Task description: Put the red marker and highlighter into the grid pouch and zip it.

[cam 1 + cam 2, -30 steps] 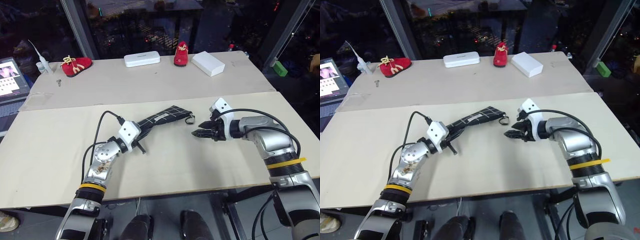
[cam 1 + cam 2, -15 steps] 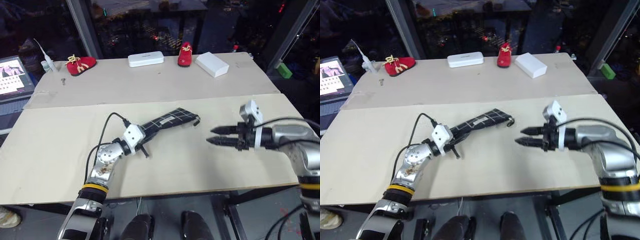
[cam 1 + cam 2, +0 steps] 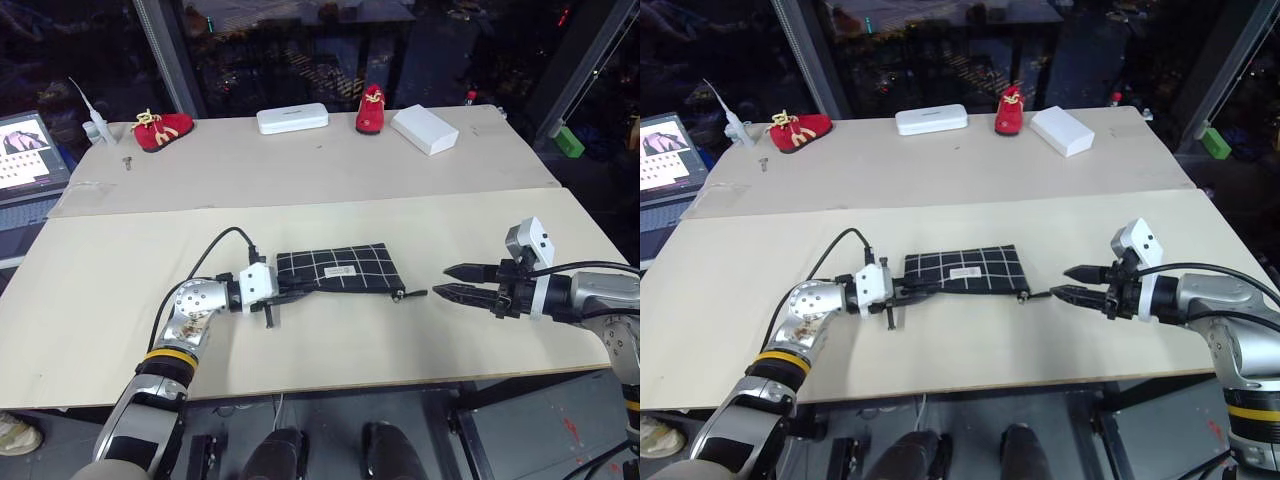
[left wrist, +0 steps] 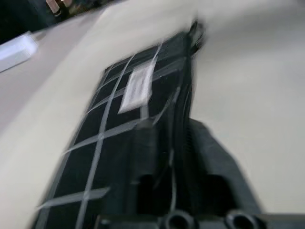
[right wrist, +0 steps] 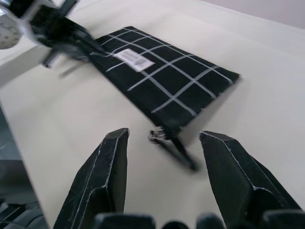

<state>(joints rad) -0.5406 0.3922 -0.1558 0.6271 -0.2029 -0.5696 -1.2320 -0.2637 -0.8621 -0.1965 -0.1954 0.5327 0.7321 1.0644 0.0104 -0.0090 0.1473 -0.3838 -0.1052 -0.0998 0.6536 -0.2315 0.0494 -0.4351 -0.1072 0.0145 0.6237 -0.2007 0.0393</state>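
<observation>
Grid pouch (image 3: 337, 270) lies flat on the near board of the table (image 3: 330, 340), label up, its zipper pull (image 3: 412, 295) trailing toward the right gripper (image 3: 452, 282); the left gripper (image 3: 288, 293) reaches level to the pouch's left end, fingers straddling that edge, grip uncertain; the right gripper hovers just beside the pull, fingers apart, empty.

No legible text anywhere. Grid pouch (image 3: 338, 271) carries a small white label (image 5: 133, 58) with dark print, too blurred to read. Laptop screen (image 3: 27, 140) at far left shows rows of small marks and a picture, also unreadable.
</observation>
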